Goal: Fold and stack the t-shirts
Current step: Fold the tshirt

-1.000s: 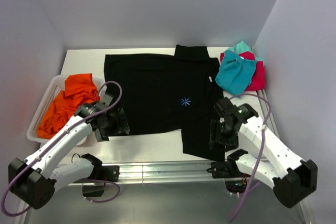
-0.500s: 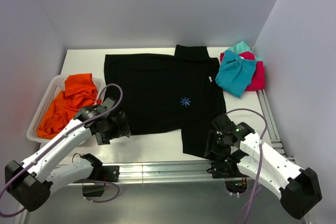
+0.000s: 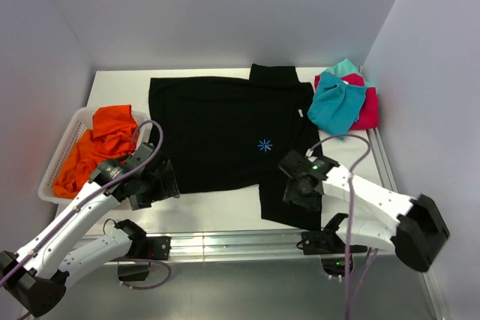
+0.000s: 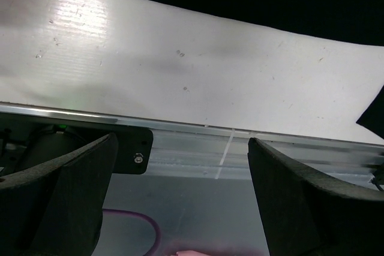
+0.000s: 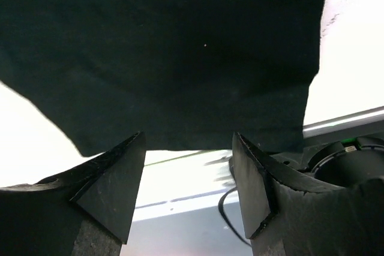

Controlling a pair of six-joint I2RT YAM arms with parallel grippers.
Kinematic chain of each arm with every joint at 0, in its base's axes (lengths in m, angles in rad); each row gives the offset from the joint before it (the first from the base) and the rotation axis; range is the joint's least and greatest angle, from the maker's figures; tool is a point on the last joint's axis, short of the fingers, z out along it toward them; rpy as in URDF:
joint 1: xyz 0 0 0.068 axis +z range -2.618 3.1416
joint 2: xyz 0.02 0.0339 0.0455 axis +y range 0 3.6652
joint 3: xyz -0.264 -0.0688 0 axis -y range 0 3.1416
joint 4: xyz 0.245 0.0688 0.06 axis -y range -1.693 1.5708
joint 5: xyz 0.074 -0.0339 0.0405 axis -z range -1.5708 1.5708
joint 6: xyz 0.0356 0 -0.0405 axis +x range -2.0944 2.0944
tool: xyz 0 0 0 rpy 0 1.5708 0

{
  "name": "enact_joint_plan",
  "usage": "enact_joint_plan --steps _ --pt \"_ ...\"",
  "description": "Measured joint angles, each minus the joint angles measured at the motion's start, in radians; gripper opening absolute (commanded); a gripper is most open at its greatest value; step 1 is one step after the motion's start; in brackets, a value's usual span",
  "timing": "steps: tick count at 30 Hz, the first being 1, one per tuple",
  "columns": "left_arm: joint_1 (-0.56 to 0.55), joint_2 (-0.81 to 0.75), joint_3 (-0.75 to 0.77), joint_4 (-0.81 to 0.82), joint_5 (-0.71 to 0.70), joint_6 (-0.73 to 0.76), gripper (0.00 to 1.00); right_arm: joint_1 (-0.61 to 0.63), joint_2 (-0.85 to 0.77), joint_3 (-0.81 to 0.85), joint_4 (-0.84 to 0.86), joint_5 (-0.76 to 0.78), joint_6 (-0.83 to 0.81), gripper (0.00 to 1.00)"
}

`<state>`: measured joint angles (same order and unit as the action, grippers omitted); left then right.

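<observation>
A large black t-shirt with a small blue starburst lies spread flat on the white table. A teal shirt lies on a pink-red one at the back right. An orange shirt is heaped in a basket at the left. My left gripper hovers open at the black shirt's near left edge; in its wrist view the gripper has bare table and rail between its fingers. My right gripper is open at the shirt's near right flap, and the gap of this gripper holds nothing.
A white slatted basket stands at the table's left edge. A metal rail runs along the near edge, with cables below it. White walls close in the back and both sides.
My right gripper has swung left and come over the black shirt's near right flap, its jaws a little narrower. The left gripper has risen slightly. The shirts have not moved.
</observation>
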<state>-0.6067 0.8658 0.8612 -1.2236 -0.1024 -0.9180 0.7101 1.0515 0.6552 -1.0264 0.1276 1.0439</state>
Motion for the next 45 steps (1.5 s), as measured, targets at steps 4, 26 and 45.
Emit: enact_joint_plan --steps 4,26,45 --pt "0.0 -0.03 -0.005 -0.016 0.001 0.005 0.97 0.085 0.169 0.03 0.015 0.016 0.019 0.67" --pt "0.0 -0.055 -0.005 -0.029 0.008 0.032 0.97 0.339 0.166 -0.11 0.197 0.001 0.138 0.65" --pt "0.0 -0.051 0.024 -0.086 -0.019 0.014 0.97 0.341 0.306 -0.01 0.193 -0.026 0.054 0.0"
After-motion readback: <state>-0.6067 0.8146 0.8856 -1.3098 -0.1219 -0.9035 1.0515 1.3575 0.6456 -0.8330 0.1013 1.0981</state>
